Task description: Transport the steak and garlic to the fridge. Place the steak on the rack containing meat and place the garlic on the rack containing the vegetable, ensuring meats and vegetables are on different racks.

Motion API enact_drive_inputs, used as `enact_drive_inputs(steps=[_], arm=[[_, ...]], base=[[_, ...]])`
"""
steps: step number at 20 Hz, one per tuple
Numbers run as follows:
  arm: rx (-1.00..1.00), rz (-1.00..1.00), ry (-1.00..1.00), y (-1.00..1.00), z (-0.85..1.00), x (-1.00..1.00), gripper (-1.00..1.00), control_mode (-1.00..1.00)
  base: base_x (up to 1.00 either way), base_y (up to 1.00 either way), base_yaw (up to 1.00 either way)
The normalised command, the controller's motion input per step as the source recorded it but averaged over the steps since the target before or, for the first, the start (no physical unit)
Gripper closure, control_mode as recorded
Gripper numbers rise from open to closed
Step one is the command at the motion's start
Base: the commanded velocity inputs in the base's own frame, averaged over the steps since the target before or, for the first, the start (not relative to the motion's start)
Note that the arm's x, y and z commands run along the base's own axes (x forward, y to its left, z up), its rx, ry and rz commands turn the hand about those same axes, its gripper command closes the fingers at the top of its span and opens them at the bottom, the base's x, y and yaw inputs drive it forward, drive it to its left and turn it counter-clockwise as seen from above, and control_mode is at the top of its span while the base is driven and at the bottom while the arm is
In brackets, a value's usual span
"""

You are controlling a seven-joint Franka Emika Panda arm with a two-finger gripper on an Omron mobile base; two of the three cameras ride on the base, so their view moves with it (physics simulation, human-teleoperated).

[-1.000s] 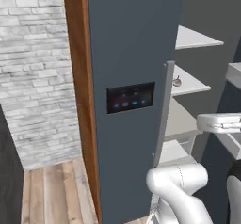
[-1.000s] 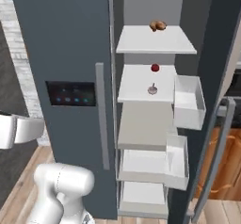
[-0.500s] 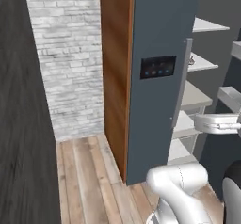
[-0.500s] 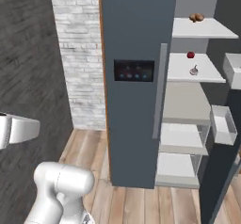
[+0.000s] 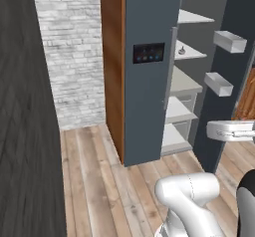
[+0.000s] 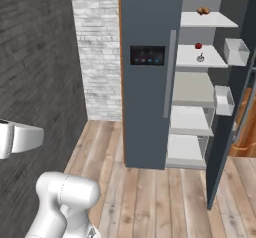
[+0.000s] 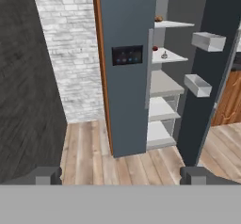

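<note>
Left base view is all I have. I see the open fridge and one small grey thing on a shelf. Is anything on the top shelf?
Observer: Yes, a small brown item lies on the top shelf of the fridge.
Operator: Is the small grey thing alone?
Observer: No, a red item shares its shelf.
Operator: Does the gripper carry anything?
Observer: No. In the hand view the gripper is open, nothing between its fingertips.

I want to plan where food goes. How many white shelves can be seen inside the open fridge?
5, stacked in the fridge: top shelf, second shelf, third shelf, fourth shelf, bottom shelf. Any higher shelf would be out of view.
</note>
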Motion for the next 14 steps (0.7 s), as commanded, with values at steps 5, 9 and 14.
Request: enact_drive_inputs(steps=[5,9,14], arm=[[0.0,0.0,0.0,0.0,0.0,0.0,-1.0,1.0],[0.0,0.0,0.0,0.0,0.0,0.0,-1.0,1.0],[0.0,0.0,0.0,0.0,0.0,0.0,-1.0,1.0]], base=[[-1.0,-0.32,0.06],[-1.0,-0.42,0.09],[-1.0,-0.42,0.04]])
